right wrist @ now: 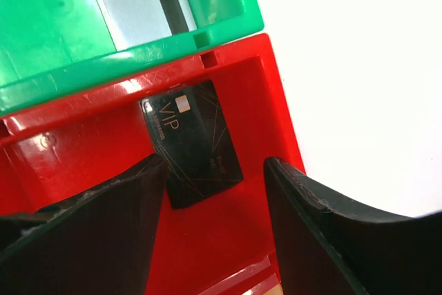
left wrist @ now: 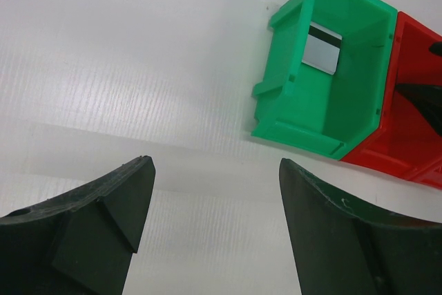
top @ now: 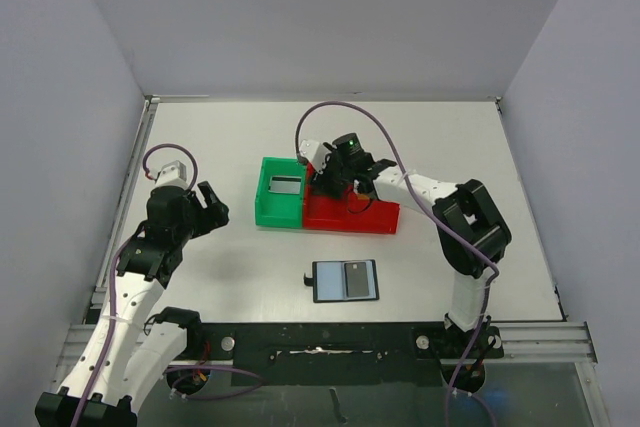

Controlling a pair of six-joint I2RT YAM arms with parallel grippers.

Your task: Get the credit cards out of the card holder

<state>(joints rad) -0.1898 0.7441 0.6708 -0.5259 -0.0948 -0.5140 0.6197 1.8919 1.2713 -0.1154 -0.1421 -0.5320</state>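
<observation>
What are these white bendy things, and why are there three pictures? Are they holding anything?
Robot arms: a left arm and a right arm, each with a two-finger gripper. One picture looks down from above; the others come from wrist cameras. On the white table sit a green plastic bin holding a silvery card, a red plastic bin holding a black card marked VIP, and an open black wallet with a greyish card inside. The left gripper hangs open over bare table. The right gripper is open above the black card. Neither holds anything.
</observation>
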